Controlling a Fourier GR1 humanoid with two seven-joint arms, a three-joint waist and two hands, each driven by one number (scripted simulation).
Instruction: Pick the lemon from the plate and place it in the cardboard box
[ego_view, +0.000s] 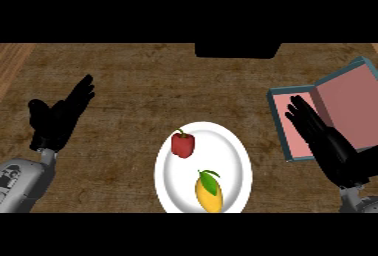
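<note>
A yellow lemon (209, 194) with a green leaf lies on the near part of a white plate (230, 150) at the counter's front middle. A red bell pepper (183, 144) sits on the same plate, farther back and to the left. The cardboard box (347, 102), open with a pink inside and a grey-blue rim, lies at the right. My right hand (328, 145) is open with straight fingers, in front of the box's left part and to the right of the plate. My left hand (59, 117) is open at the far left, well away from the plate.
The dark wooden counter (148, 85) stretches behind and to the left of the plate. A black object (236, 50) sits at the back edge, in the middle. A lighter wood strip (11, 62) runs along the far left.
</note>
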